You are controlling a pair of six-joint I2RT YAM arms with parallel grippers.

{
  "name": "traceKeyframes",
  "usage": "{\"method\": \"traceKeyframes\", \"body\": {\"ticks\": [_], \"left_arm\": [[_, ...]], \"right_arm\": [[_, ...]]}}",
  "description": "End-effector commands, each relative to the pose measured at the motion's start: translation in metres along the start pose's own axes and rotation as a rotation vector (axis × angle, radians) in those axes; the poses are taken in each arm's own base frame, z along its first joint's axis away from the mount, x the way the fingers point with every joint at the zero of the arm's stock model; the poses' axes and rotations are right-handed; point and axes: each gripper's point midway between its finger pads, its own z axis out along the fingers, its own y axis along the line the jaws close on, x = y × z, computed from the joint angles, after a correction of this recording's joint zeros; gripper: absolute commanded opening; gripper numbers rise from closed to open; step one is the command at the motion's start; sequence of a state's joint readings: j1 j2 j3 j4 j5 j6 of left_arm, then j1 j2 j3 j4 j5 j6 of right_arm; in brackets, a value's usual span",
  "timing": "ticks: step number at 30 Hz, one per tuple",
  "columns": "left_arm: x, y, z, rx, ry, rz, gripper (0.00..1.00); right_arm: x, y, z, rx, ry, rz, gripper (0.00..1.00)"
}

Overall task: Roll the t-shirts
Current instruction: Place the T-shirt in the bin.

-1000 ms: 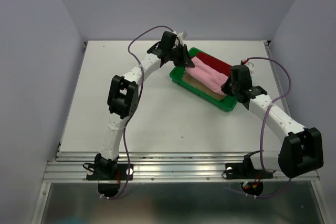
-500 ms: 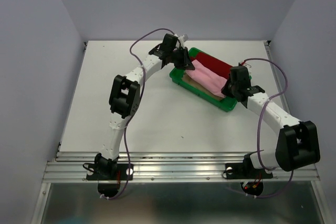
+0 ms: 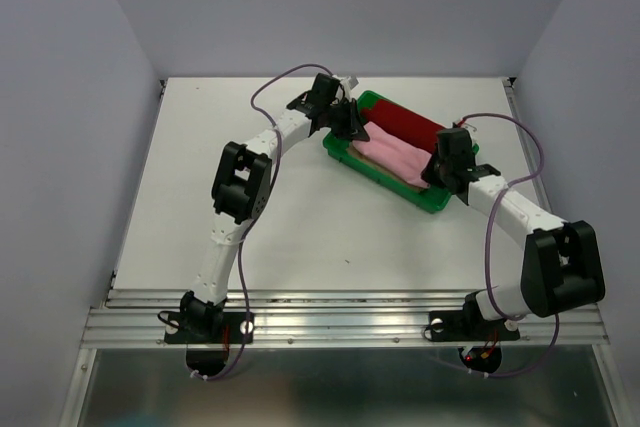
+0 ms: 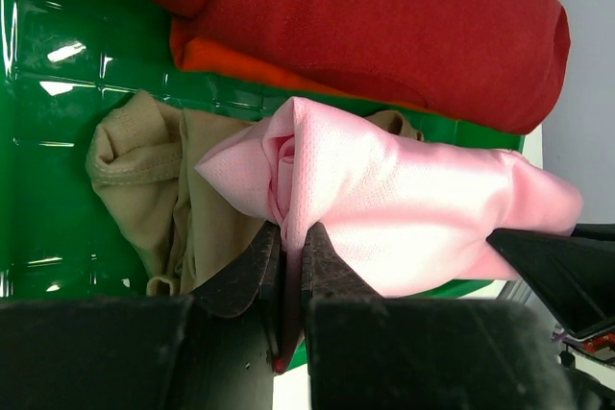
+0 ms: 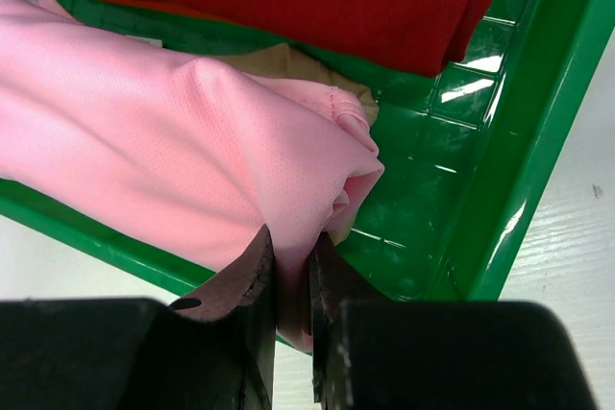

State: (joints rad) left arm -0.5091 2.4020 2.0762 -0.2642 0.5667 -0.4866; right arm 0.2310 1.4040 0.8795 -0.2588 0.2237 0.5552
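Centrally, the rolled light pink cloth t-shirt (image 3: 392, 154) sits in the green plastic tray (image 3: 432, 203), above a beige shirt (image 4: 144, 170) and beside a dark red shirt (image 3: 405, 125). Left gripper (image 4: 288, 237) and right gripper (image 5: 291, 247), jaws nearly closed, each pinch one end of it.

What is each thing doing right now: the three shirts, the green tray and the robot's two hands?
pink t-shirt: rolled up, pinched at both ends, over the tray.
dark red t-shirt: rolled, lying along the tray's far side.
beige t-shirt: bunched in the tray, under the pink one.
green tray: right way up, shirts inside.
left gripper: shut on the pink t-shirt.
right gripper: shut on its other end.
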Motion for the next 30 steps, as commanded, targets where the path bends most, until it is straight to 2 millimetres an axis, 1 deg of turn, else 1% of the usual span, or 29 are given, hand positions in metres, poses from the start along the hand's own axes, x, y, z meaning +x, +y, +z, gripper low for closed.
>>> {"method": "traceKeyframes", "body": {"ticks": [1, 4, 5, 6, 7, 10, 11, 12, 13, 15, 16, 17, 19, 20, 23, 24, 25, 28, 30], "left_arm": [[-0.027, 0.018, -0.01, -0.062, -0.094, 0.037, 0.0], [-0.027, 0.02, -0.009, -0.069, -0.094, 0.034, 0.0], [-0.026, 0.02, -0.009, -0.068, -0.092, 0.034, 0.0], [-0.026, 0.021, -0.009, -0.068, -0.091, 0.033, 0.0], [-0.026, 0.02, -0.009, -0.067, -0.091, 0.034, 0.0], [-0.025, 0.019, -0.009, -0.066, -0.083, 0.035, 0.0], [-0.024, 0.02, -0.009, -0.066, -0.08, 0.035, 0.06], [-0.023, 0.021, -0.009, -0.074, -0.076, 0.03, 0.1], [-0.023, 0.02, -0.01, -0.076, -0.074, 0.032, 0.16], [-0.023, 0.02, -0.011, -0.081, -0.074, 0.032, 0.22], [-0.025, 0.018, -0.013, -0.083, -0.08, 0.032, 0.3], [-0.026, 0.016, -0.014, -0.083, -0.084, 0.035, 0.34], [-0.031, 0.012, -0.019, -0.084, -0.1, 0.044, 0.44], [-0.033, 0.01, -0.021, -0.083, -0.106, 0.047, 0.55], [-0.039, 0.005, -0.027, -0.089, -0.126, 0.057, 0.69], [-0.042, 0.002, -0.03, -0.091, -0.135, 0.062, 0.7], [-0.045, -0.001, -0.032, -0.087, -0.142, 0.07, 0.73], [-0.052, -0.007, -0.041, -0.091, -0.167, 0.081, 0.76], [-0.056, -0.011, -0.046, -0.095, -0.181, 0.09, 0.77]], "right_arm": [[0.017, -0.036, 0.005, 0.115, 0.042, -0.036, 0.01], [0.024, -0.039, 0.007, 0.125, 0.057, -0.031, 0.01], [0.025, -0.039, 0.007, 0.126, 0.058, -0.03, 0.02], [0.025, -0.039, 0.006, 0.123, 0.056, -0.027, 0.1], [0.025, -0.039, 0.006, 0.123, 0.057, -0.029, 0.14], [0.022, -0.038, 0.003, 0.117, 0.046, -0.026, 0.17], [0.02, -0.037, 0.002, 0.114, 0.041, -0.024, 0.19], [0.019, -0.037, 0.001, 0.111, 0.038, -0.025, 0.24], [0.017, -0.036, 0.0, 0.108, 0.035, -0.025, 0.26], [0.013, -0.034, -0.002, 0.102, 0.023, -0.025, 0.32], [0.011, -0.034, -0.004, 0.101, 0.02, -0.026, 0.4], [0.01, -0.033, -0.005, 0.101, 0.016, -0.027, 0.41], [0.006, -0.03, -0.007, 0.092, 0.013, -0.026, 0.49], [0.004, -0.03, -0.009, 0.09, 0.01, -0.027, 0.53], [0.0, -0.029, -0.013, 0.091, 0.0, -0.027, 0.63], [-0.002, -0.03, -0.016, 0.093, -0.003, -0.025, 0.69], [-0.005, -0.029, -0.019, 0.089, -0.011, -0.023, 0.71], [-0.011, -0.028, -0.026, 0.089, -0.025, -0.021, 0.78], [-0.019, -0.027, -0.033, 0.088, -0.045, -0.018, 0.79]]}}
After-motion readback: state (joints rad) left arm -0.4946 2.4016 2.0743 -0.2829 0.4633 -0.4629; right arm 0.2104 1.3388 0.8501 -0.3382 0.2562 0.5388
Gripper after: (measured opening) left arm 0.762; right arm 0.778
